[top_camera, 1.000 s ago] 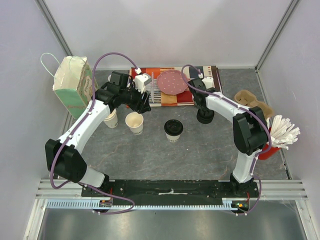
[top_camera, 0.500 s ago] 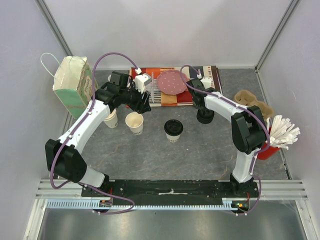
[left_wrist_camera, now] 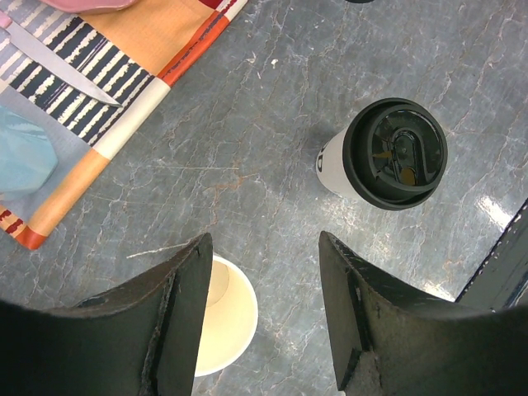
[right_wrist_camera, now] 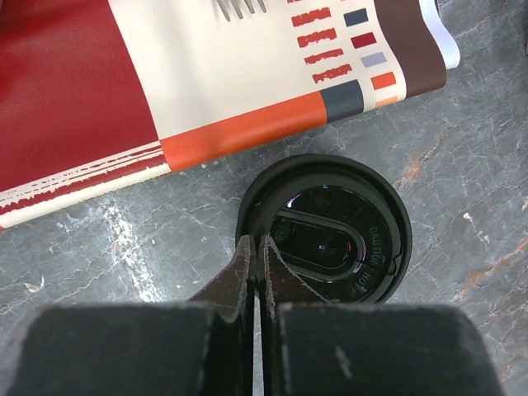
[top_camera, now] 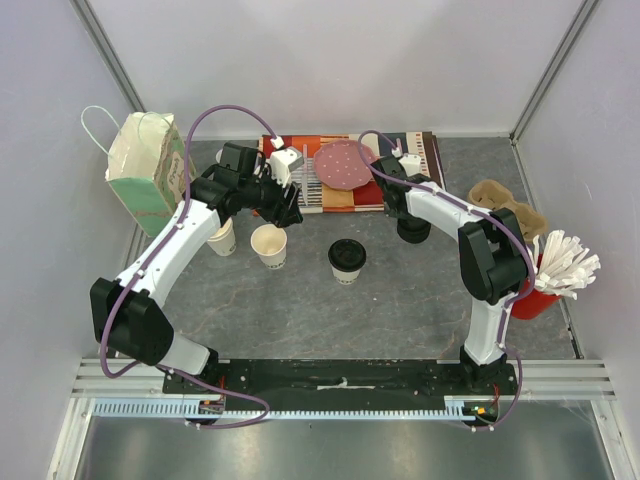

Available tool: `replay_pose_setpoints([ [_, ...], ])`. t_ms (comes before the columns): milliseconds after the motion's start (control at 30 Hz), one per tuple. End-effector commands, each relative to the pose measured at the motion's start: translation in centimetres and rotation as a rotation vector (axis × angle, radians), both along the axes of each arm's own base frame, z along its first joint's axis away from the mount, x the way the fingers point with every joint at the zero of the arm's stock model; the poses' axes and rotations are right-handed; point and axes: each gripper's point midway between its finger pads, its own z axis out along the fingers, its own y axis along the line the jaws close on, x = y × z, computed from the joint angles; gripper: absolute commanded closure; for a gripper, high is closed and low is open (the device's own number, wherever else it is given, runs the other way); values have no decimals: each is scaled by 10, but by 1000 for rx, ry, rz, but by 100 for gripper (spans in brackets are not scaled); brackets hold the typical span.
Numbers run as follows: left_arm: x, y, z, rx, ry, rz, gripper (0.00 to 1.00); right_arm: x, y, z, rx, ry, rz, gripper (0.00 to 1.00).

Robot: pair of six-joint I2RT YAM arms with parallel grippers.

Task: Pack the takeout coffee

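1. Grey marbled tabletop (top_camera: 400, 300): the right gripper (right_wrist_camera: 256, 246) was pinched shut at the rim of a loose black lid (right_wrist_camera: 330, 231) just beside the striped placemat (right_wrist_camera: 82, 82). Whether it held the rim was unclear.
2. The left gripper (left_wrist_camera: 264, 322) hung partly open over the unlidded paper cup (left_wrist_camera: 231, 318) near the placemat.
3. The lidded paper cup (left_wrist_camera: 394, 153) stood farther from the placemat. By my reading, one cup was capped, one was not, and neither was packed.
4. The loose lid read "CAUTION"; the lidded cup's dark mark was illegible.
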Motion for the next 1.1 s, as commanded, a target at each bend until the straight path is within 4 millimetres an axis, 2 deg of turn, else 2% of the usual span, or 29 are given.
replay_pose_setpoints([
  [0,-1,-2,12,-19,-45,-37,39,7,-1,29,18,-68,-13,100],
  [400,-1,-2,14,-21,-49,-43,39,-4,-4,74,47,-148,28,100],
  [500,1,0,14,-15,-50,-28,39,-5,8,84,84,-157,115,100],
  [600,6,9,15,0,-59,4,39,-6,27,112,78,-212,225,100],
  [633,9,16,16,4,-59,23,39,-6,31,132,69,-255,243,100],
  [700,12,27,22,17,-81,44,39,-13,58,153,59,-299,327,100],
  [733,16,37,24,28,-91,74,39,-16,72,171,75,-326,399,100],
  [767,17,46,28,45,-104,99,39,-22,95,180,109,-349,475,100],
  [833,24,64,37,60,-123,153,39,-32,128,196,192,-378,614,100],
  [867,24,73,38,75,-122,180,39,-45,161,206,283,-397,731,100],
  [933,29,93,45,82,-133,245,39,-58,190,211,342,-403,836,100],
  [967,30,101,44,93,-128,273,39,-74,216,213,375,-396,929,100],
  [1000,30,107,44,97,-128,295,39,-81,230,219,397,-401,980,100],
  [1033,32,118,43,99,-121,325,39,-87,247,210,416,-369,1039,100],
  [1067,32,123,44,96,-117,345,39,-109,273,209,476,-339,1159,100],
])
